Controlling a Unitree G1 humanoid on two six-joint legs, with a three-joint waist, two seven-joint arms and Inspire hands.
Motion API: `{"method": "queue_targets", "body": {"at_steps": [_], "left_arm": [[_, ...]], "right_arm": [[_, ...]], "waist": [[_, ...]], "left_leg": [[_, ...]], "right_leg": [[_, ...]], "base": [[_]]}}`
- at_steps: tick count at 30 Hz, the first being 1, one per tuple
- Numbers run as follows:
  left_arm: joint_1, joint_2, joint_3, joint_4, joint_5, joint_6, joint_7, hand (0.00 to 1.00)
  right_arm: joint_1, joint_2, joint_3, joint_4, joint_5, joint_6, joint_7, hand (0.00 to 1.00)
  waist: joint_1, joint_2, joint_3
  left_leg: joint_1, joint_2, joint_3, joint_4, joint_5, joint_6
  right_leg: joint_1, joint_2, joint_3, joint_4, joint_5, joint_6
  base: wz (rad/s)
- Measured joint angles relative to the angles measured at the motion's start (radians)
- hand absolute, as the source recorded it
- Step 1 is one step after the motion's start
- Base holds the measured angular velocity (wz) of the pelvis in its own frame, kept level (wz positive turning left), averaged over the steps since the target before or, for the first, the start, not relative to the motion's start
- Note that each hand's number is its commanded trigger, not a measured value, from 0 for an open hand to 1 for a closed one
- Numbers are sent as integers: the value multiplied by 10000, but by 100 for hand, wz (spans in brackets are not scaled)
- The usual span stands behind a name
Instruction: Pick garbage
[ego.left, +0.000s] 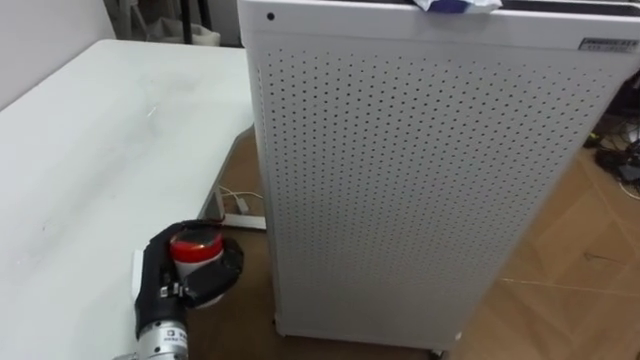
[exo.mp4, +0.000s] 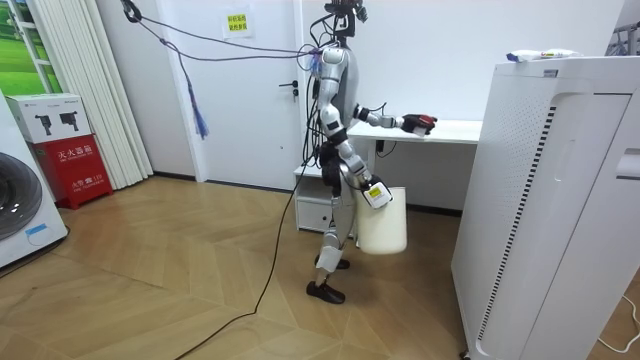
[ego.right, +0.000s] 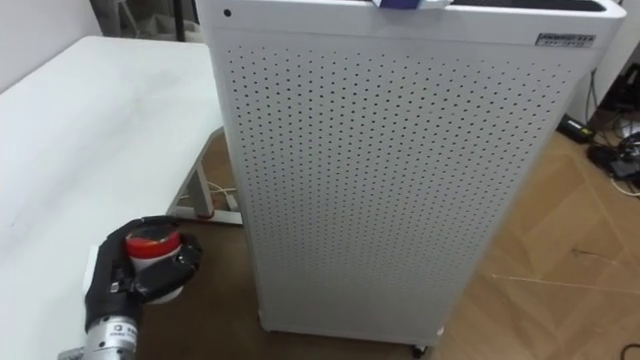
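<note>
Black left hand (ego.left: 163, 283), silver wrist (ego.left: 160, 342)

No print is legible. A small dark-lettered label (ego.left: 607, 44) sits at the top corner of the white perforated cabinet (ego.left: 400, 180). In the room view, a yellow sign (exo.mp4: 237, 22) hangs on the white door (exo.mp4: 250, 120), and a red box (exo.mp4: 72, 165) carries white characters (too small to make out).

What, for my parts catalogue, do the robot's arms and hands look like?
The left hand is black, with dark fingers and a small white tag at its back. Its wrist is a silvery metal cylinder bearing a small printed label. In the room view both arms are silver-grey with darker joints, and the right hand looks dark, with a white tag marked in yellow.
</note>
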Motion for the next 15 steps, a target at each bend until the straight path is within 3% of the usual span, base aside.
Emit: {"method": "queue_targets", "body": {"at_steps": [3,8,15], "left_arm": [[-4,-38,-360,-633,-130,-3,-495,100],[-44,-110,-840,-987,-167,2,-1135,100],[-203,-68,-1628,-976,-522,20,-2239,100]], "right_arm": [[-102,51,9,-199,-4,0,-184,100],[-1015,143,102,-164,30,-8,-437,100],[-1750,280,192,-158,394,-2,-704,100]], "waist": [[31,13,3],[34,-18,29],[104,5,111]], "left_leg": [[3,36,189,-20,2,2],[-143,120,853,-12,1,3],[-421,239,1339,2,-1,7]], "right_leg": [[-192,-61,146,214,2,0],[-856,-76,490,656,11,-14],[-1390,-88,381,832,150,-128]], "base": [[-20],[-40],[-21]]}}
